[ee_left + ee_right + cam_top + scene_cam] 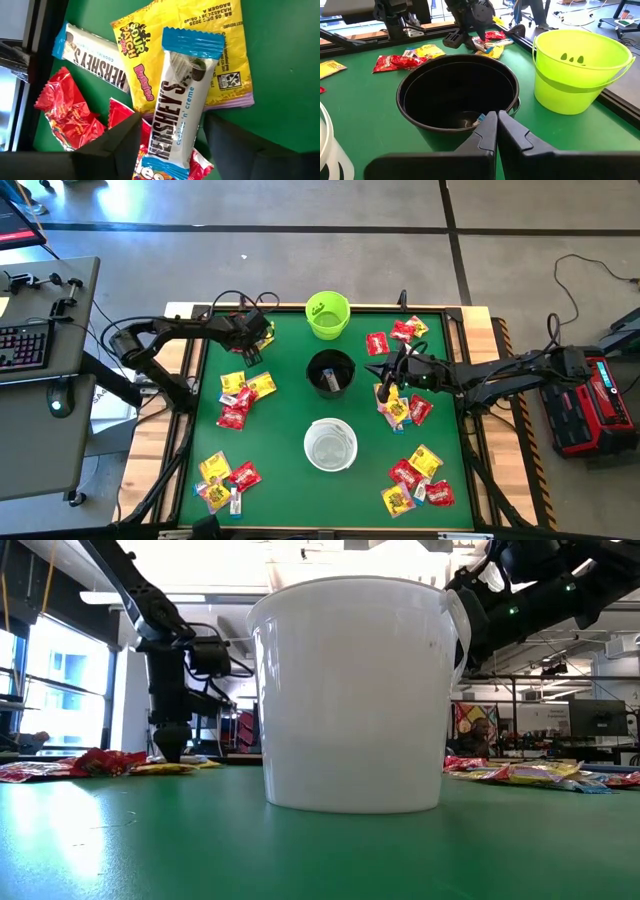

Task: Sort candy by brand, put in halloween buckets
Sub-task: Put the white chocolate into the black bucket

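Overhead plus tabletop-level views; both share white bucket (330, 446).

Closed right hand (497, 131) before black bucket (420, 107), green bucket (570, 85) beside

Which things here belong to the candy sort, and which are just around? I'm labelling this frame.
Job:
candy
green bucket
black bucket
white bucket
left tool, open over a Hershey's bar
right tool, shut by the black bucket

Around:
keyboard
red case
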Tool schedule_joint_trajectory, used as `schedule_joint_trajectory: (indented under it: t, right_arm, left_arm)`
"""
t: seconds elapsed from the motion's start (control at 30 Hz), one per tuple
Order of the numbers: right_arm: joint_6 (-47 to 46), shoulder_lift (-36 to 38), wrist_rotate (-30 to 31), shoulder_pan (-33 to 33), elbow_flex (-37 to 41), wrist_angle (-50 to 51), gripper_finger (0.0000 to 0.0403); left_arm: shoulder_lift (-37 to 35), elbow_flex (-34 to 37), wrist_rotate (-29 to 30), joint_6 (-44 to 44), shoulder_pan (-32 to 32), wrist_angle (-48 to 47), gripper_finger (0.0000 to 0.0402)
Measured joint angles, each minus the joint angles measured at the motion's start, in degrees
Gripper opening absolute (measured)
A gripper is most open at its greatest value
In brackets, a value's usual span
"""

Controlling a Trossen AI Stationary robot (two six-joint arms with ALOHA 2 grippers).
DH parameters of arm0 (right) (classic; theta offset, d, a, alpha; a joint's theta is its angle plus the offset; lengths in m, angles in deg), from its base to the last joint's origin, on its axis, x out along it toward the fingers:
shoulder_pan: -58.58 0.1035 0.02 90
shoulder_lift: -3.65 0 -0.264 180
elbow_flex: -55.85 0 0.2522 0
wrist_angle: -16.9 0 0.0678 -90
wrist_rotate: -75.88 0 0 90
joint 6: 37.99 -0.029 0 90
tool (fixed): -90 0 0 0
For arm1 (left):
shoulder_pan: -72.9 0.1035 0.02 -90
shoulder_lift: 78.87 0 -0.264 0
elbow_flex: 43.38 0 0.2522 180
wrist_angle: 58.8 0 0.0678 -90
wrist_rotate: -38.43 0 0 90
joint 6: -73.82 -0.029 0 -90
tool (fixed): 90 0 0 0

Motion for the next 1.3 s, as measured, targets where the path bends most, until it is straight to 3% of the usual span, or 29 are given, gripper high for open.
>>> schedule_joint_trajectory:
  t: [0.47, 0.93, 1.3]
  right_arm:
    - [0.0, 0.0, 0.0, 0.0, 0.0, 0.0, 0.0]
    - [0.0, 0.0, 0.0, 0.0, 0.0, 0.0, 0.0]
    - [0.0, 0.0, 0.0, 0.0, 0.0, 0.0, 0.0]
  left_arm:
    - [-0.8, 0.2, -0.1, 0.1, -0.5, 0.4, 0.0121]
    - [-8.8, 0.3, 0.8, 0.7, -0.5, -3.7, 0.0116]
    - [-18.4, 0.2, -4.8, 3.5, -3.2, -4.4, 0.0116]
